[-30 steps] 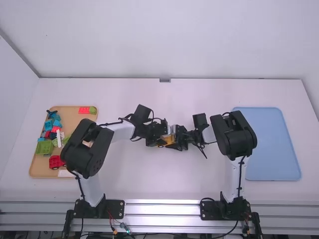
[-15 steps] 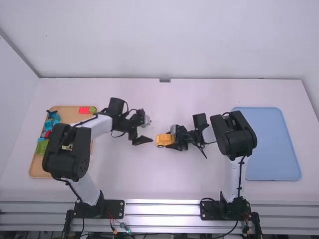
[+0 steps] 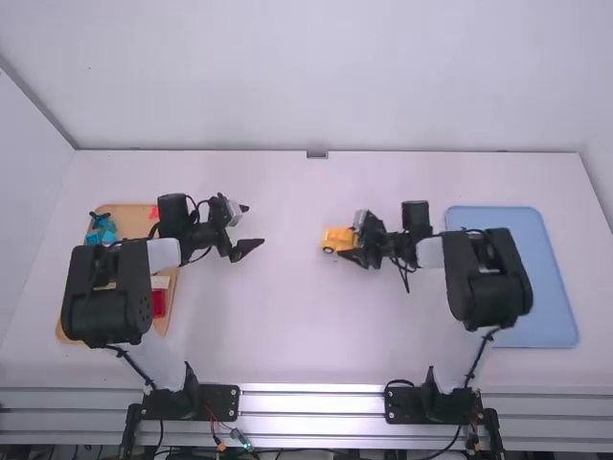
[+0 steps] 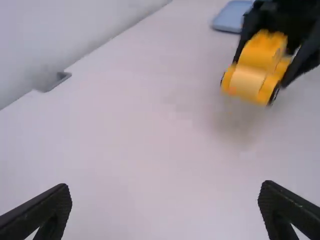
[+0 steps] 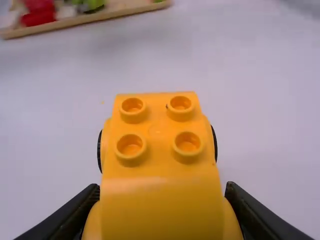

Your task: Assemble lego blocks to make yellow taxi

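As the left tool point(image 3: 254, 224), spread wide, backs off left, the right tool point(image 5: 162, 187) carries the clamped taxi point(image 5: 157, 150), probably finished, rightward.

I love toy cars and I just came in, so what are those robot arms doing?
The robot's right gripper is holding a little yellow car by its sides. The car has wheels and bumps on top, and it looks like the taxi they're building from blocks. The left gripper is open and empty, away from the car. More colorful pieces are on the wooden tray.
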You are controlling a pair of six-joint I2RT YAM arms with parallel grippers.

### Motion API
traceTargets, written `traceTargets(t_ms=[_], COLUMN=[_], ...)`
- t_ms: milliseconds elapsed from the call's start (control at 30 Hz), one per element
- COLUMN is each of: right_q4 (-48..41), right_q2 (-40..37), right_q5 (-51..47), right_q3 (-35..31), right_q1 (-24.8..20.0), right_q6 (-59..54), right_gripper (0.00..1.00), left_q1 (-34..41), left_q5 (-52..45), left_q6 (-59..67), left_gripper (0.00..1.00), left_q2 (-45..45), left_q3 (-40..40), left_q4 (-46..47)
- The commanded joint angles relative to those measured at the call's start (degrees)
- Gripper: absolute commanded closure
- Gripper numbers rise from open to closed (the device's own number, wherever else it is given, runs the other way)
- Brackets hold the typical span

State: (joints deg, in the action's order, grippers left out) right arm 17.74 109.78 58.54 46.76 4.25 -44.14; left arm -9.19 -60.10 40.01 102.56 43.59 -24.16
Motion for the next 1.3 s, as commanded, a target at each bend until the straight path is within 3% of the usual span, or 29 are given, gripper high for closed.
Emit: traceTargets(t_ms=[0,167,300,433,567,700,833,1000,1267], right_q4=[-3.23,-14.47,-19.32,-21.42,-18.45,-17.31,-18.29,-19.04,-28.02], right_q2=[-7.13,-16.59,-19.67,-19.56,-17.11,-14.97,-14.19,-14.62,-23.56], right_q5=[-6.29,-18.21,-27.58,-36.15,-41.51,-45.44,-49.11,-51.78,-59.82], right_q3=[0.11,0.09,0.09,-0.44,-1.9,-2.8,-3.17,-3.19,-1.9], right_q1=[-4.48,-16.35,-26.1,-35.21,-39.63,-41.22,-41.66,-41.13,-34.91], right_q6=[4.28,6.88,12.02,18.97,23.54,27.04,27.8,30.42,35.91], right_gripper=[0.43,0.45,0.46,0.46,0.46,0.45,0.32,0.01,0.01], left_q1=[0.09,0.2,0.17,0.2,0.2,0.2,0.92,2.91,7.93], left_q5=[8.74,21.86,33.27,38.88,40.24,40.19,40.11,40.24,43.56], left_q6=[-18.01,-33.86,-42.56,-40.61,-39.56,-39.82,-41.92,-41.68,-38.1], left_gripper=[0.01,0.01,0.01,0.01,0.01,0.01,0.01,0.01,0.01], left_q2=[-1.55,-1.55,-1.55,-1.55,-1.55,-1.55,-1.55,-2.01,-9.66], left_q3=[-3.23,-8.81,-11.85,-12.92,-11.34,-9.73,-7.37,-4.79,-0.13], left_q4=[-6.86,-26.01,-32.76,-31.12,-25.66,-21.94,-17.84,-13.77,-1.18])
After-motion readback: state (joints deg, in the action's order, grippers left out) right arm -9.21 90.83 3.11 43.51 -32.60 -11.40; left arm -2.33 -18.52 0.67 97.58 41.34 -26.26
